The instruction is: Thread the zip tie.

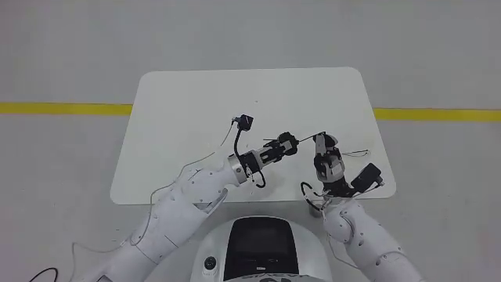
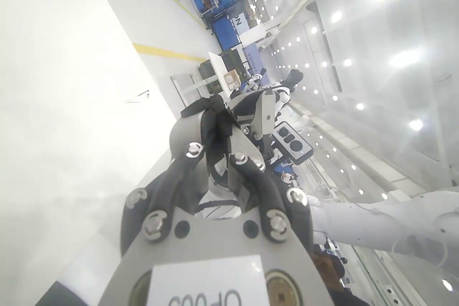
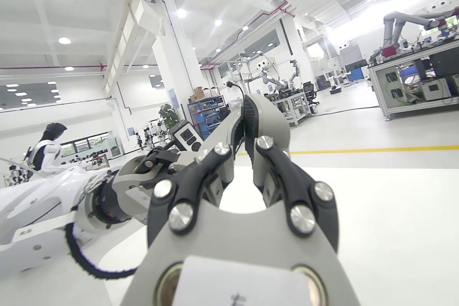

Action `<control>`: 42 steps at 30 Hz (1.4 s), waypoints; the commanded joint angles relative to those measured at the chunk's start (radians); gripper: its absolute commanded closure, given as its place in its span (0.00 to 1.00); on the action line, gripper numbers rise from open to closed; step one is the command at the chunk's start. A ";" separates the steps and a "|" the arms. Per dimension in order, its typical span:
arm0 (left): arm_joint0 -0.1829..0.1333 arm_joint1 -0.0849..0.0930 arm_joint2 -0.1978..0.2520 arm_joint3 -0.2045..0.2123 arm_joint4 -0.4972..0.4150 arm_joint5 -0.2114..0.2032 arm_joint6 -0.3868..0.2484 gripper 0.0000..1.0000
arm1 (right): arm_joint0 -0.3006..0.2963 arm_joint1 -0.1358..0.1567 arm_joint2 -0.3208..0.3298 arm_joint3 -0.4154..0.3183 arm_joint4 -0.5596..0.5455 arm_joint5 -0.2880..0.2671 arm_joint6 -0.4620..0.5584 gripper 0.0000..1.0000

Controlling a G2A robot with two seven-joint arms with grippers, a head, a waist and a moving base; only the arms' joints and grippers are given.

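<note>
Zip tie: apparently one, right gripper pinching

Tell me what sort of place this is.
Probably a robotics lab or factory hall: a humanoid robot stands in the background, robot arms are mounted on workbenches, and yellow lines mark the floor.

Robotics lab: workbenches, robot arms

My left jaws and right jaws sit close together over the near right part of the white rounded tabletop, the left jaws to the left. Each pair is clamped on the thin black plastic zip tie, which spans between them above the surface. A thin dark wire-like strip lies on the tabletop just right of my right jaws, near the right edge.
</note>
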 commanded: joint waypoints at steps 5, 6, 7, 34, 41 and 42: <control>0.000 0.000 0.000 0.000 0.000 0.000 0.000 1.00 | 0.003 -0.004 0.002 0.006 0.002 0.000 0.005 1.00; 0.000 0.000 0.000 0.000 0.000 0.000 0.000 1.00 | 0.004 -0.005 0.002 0.007 0.001 0.000 0.006 1.00; 0.000 0.000 0.000 0.000 0.000 0.000 0.000 1.00 | 0.005 -0.006 0.002 0.008 0.001 0.000 0.007 1.00; 0.000 0.000 0.000 0.000 0.000 0.000 0.000 1.00 | 0.009 -0.009 -0.007 0.014 -0.006 0.000 -0.021 1.00; 0.000 0.000 0.000 0.000 0.000 0.000 0.000 1.00 | 0.008 -0.004 -0.008 0.009 -0.009 0.000 -0.034 1.00; 0.000 0.000 0.000 0.000 0.000 0.000 0.000 1.00 | 0.008 -0.004 -0.008 0.009 -0.010 0.000 -0.034 1.00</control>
